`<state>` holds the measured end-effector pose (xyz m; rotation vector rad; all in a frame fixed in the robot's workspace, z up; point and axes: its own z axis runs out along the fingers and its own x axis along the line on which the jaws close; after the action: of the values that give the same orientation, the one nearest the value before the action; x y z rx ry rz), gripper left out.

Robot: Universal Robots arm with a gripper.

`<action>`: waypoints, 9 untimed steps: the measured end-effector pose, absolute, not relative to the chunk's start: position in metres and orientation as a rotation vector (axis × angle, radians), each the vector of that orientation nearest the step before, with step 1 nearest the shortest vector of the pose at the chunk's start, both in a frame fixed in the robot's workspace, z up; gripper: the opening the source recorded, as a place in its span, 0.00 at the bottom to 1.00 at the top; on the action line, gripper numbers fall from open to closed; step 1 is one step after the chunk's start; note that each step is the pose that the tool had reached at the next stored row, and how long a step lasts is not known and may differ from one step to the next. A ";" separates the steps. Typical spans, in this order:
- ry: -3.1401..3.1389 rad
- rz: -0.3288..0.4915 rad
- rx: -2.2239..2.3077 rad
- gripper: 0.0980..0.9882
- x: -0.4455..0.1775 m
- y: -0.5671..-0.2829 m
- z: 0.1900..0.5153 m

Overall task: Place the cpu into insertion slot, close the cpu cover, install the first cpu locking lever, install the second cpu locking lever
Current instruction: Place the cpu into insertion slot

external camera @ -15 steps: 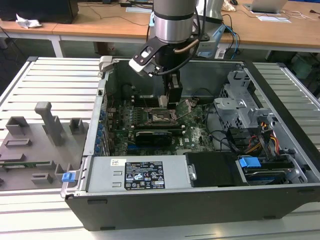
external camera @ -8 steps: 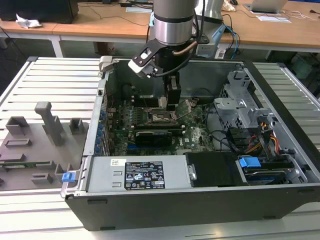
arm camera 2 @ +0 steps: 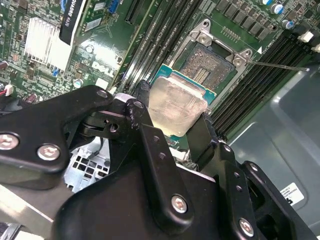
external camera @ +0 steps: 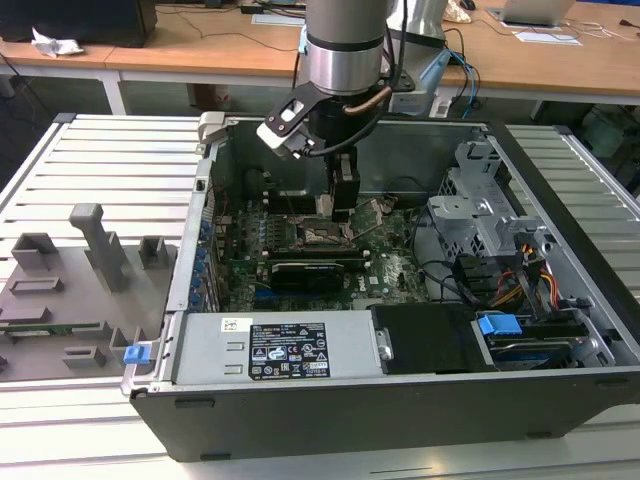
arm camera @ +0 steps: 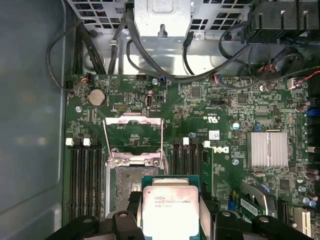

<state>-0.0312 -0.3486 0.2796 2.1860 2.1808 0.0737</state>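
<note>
- Silvery-tan metal tops the cpu (arm camera 2: 176, 107), which is gripped between the black jaws; they are closed on two opposite edges of the chip.
- In the first wrist view the cpu hangs level above the green motherboard (arm camera: 240, 105), its green edge overlapping one side of the insertion slot (arm camera: 125, 186) without being seated in it.
- In the second wrist view the insertion slot shows as an uncovered square socket with a dark metal rim, its contact field bare, just beyond the held chip.
- Beside the slot, on the side away from the jaws, the cpu cover (arm camera: 133, 131) is swung open, with board showing through its square cut-out.
- A thin metal lever (arm camera 2: 280, 65) runs out from a corner of the slot's frame across the black memory slots (arm camera 2: 272, 55) and is not latched down.
- A ribbed silver heatsink (arm camera: 269, 149) sits on the board well apart from the slot.
- In the exterior view the arm (external camera: 345, 50) reaches down into the open computer case (external camera: 400, 400), the jaws low over the board near the case's middle.
- The case lies on a slatted metal worktop (external camera: 90, 160), and a grey fixture (external camera: 90, 270) stands towards the exterior view's left.
</note>
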 end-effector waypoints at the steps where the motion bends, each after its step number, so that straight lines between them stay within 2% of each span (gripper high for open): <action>1: 2.181 0.074 2.186 0.50 -0.032 -0.347 0.278; 9: 2.181 0.074 2.186 0.50 -0.032 -0.341 0.259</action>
<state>-0.0323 -0.3407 0.2594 2.1859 2.1811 0.0736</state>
